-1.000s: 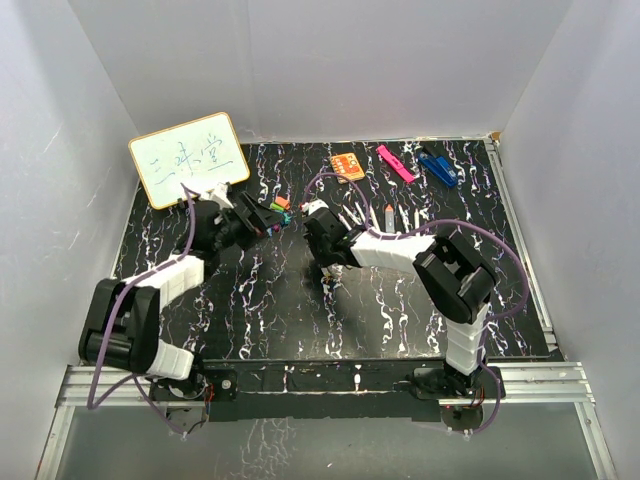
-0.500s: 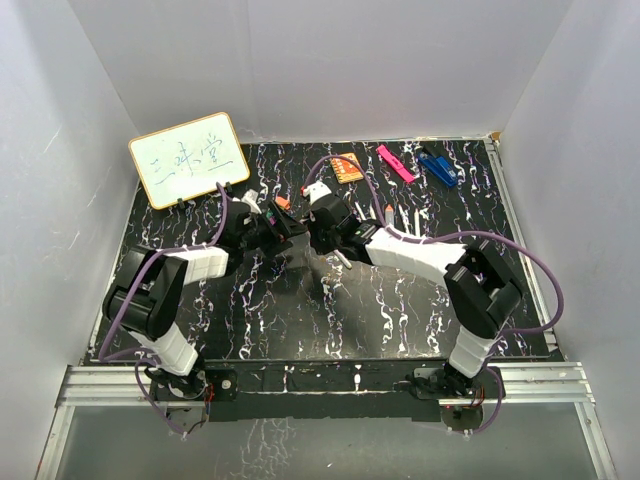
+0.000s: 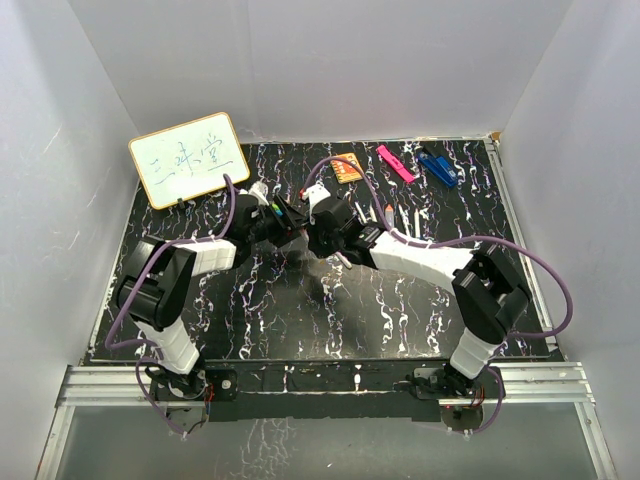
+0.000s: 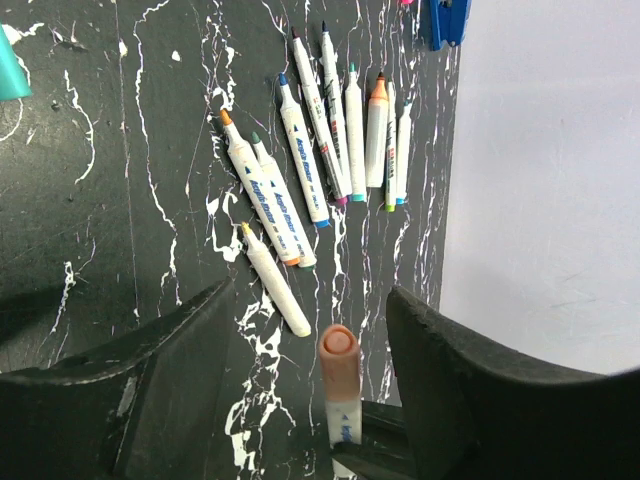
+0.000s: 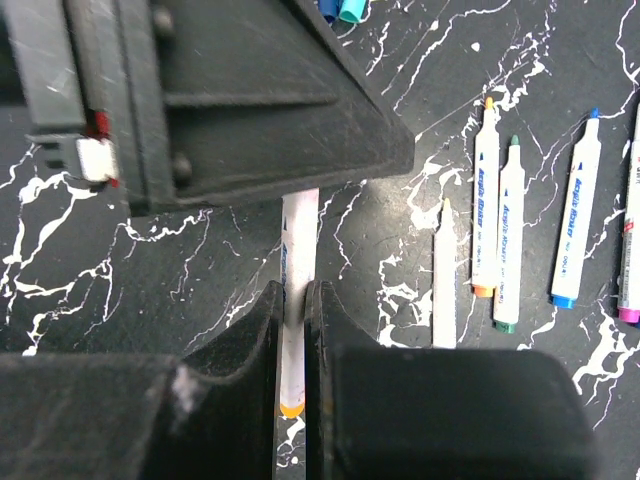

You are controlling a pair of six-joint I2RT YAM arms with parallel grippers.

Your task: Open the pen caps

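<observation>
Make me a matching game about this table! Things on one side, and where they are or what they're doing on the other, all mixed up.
Things:
1. whiteboard
2. blue clip
3. right gripper
4. left gripper

Places or states:
A. far right of the table
B. open around the orange pen cap
C. far left corner
D. shut on a pen

Pairs: 1-C, 2-A, 3-D, 4-B

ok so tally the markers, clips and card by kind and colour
white-barrelled markers lying loose on the black marbled table: 10
orange-capped white marker gripped by the right gripper: 1
pink plastic clip: 1
blue plastic clip: 1
orange square card: 1
total: 14
</observation>
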